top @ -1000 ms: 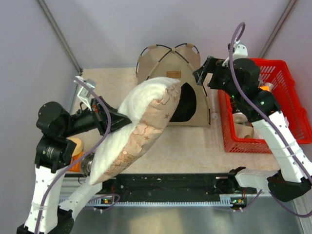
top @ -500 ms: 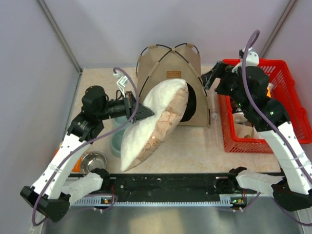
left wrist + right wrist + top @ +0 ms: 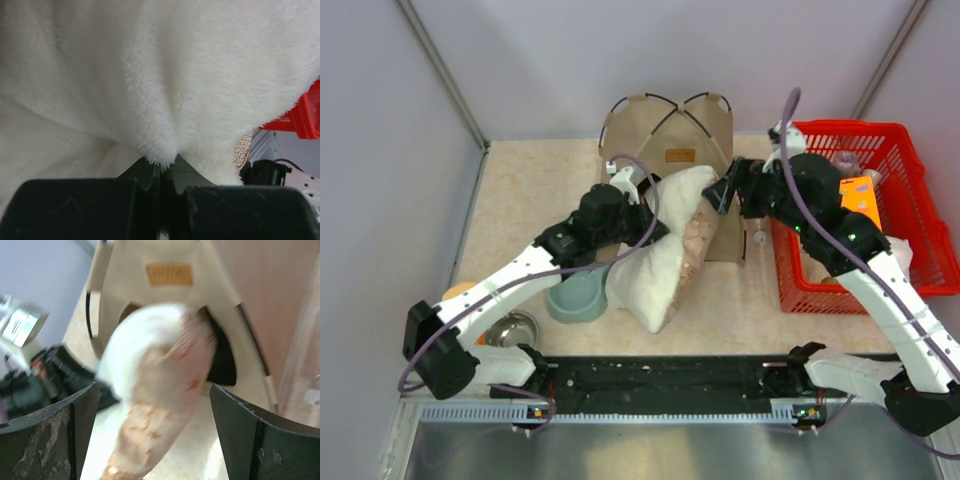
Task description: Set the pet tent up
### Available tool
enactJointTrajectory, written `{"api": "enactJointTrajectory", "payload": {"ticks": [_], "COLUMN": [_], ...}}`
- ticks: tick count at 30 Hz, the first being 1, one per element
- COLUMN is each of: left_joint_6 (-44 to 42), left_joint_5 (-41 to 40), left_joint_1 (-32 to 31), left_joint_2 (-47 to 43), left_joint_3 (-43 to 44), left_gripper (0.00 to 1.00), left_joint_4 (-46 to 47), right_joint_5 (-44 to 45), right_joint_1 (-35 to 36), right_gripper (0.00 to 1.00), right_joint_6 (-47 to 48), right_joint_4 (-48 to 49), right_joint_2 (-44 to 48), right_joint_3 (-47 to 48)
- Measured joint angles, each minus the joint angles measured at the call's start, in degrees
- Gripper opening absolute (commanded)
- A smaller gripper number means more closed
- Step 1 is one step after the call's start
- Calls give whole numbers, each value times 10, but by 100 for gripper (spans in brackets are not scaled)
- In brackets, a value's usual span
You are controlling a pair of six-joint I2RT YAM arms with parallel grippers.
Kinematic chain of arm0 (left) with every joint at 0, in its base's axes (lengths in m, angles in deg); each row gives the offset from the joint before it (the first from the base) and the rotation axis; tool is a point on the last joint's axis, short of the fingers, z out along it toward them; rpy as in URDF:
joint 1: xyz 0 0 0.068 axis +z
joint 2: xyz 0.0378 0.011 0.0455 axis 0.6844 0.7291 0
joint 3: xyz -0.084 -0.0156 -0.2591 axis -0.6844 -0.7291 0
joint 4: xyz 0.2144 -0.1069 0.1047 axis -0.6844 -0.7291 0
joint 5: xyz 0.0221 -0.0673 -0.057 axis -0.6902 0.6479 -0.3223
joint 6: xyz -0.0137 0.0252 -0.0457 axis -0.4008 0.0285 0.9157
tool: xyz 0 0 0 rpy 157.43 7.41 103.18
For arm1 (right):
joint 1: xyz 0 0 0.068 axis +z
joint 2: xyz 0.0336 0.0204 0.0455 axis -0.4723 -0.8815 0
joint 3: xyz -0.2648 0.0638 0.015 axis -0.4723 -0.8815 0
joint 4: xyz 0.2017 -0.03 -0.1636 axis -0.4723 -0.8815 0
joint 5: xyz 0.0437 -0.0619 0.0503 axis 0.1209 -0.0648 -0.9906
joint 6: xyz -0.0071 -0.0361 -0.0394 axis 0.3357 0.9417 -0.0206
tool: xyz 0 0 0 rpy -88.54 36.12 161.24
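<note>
Tan fabric forms the pet tent, which stands upright at the far middle of the worktop, with thin black poles crossing over its peak. A brown label patch sits on its front panel above the rounded doorway. In the right wrist view the patch is blurred, and no writing on it can be read. The doorway shows dark lining inside.

A cream plush pillow leans against the tent front. Its upper end is in front of the doorway and its lower end rests on the worktop nearer the arms. One face is white fleece, the other a brownish patterned fabric.

The left gripper is closed, pinching a fold of the pillow's white fleece. In the left wrist view the fur bunches right at its closed tips.

The right gripper hangs just beside the tent's right front edge with its jaws spread wide and nothing between them. Its dark fingers frame the pillow and doorway in its own camera.

A teal bowl lies touching the pillow's lower left side, and a steel bowl sits near it towards the left arm's base. A red plastic basket stands to the right of the tent and holds an orange item, among others, whose print is too small to read.
</note>
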Motion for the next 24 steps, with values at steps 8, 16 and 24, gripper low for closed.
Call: {"api": "enactJointTrajectory", "payload": {"ticks": [8, 16, 24], "left_joint_6": [27, -5, -88], "left_joint_5": [-108, -126, -130], "left_joint_1": [-48, -50, -46], "left_joint_2": [99, 81, -58], "left_joint_3": [30, 12, -46], "left_gripper": [0, 51, 63], "left_joint_4": [41, 68, 56], "right_joint_5": [-21, 37, 72], "right_joint_1": [47, 64, 67], "right_gripper": [80, 57, 57], "right_joint_6": [-28, -39, -21], "right_joint_4": [28, 123, 213], "right_joint_2": [-1, -57, -85], "right_joint_3": [-109, -176, -207]}}
